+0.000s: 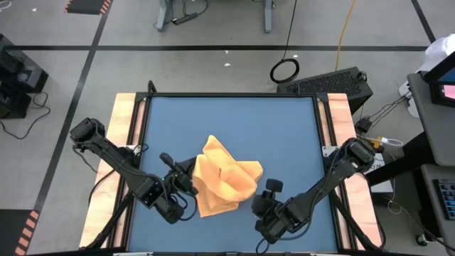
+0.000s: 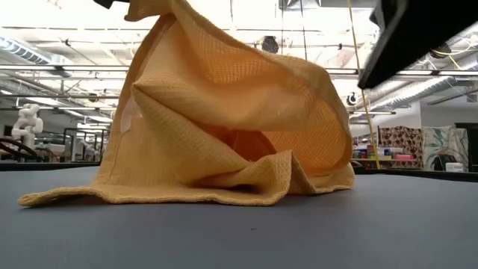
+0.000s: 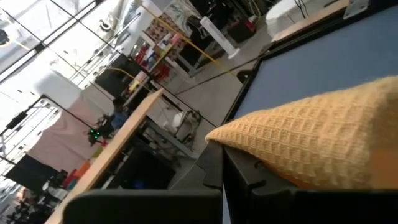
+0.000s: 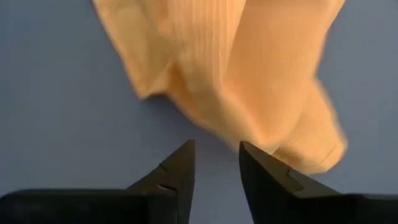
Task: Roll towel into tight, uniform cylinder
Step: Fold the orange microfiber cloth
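I have the towel (image 1: pixel 224 181) lying crumpled in a loose heap on the blue tabletop (image 1: pixel 227 121), around the middle from front to back and about midway between the two side edges. In the low view one part of it is lifted into a peak while the rest trails flat on the surface.

My left gripper (image 1: pixel 186 182) sits at the towel's left side with its jaws fully closed, and the left wrist view shows cloth draped right over the fingers, so I judge it is pinching a fold and holding that peak up. My right gripper (image 4: pixel 216 163) hovers just off the towel's right side, near the front edge of the table. Its jaws stand partly apart with nothing between them; the cloth hangs just ahead of the tips, not touching them.

No roll exists yet, so I judge the job in hand is flattening. To do it well I would take a free corner with the right gripper, far from the left grip, and draw the two apart until the cloth lies square and smooth. Grabbing a bunched layer instead of a single edge would leave folds that spoil a tight, even cylinder.
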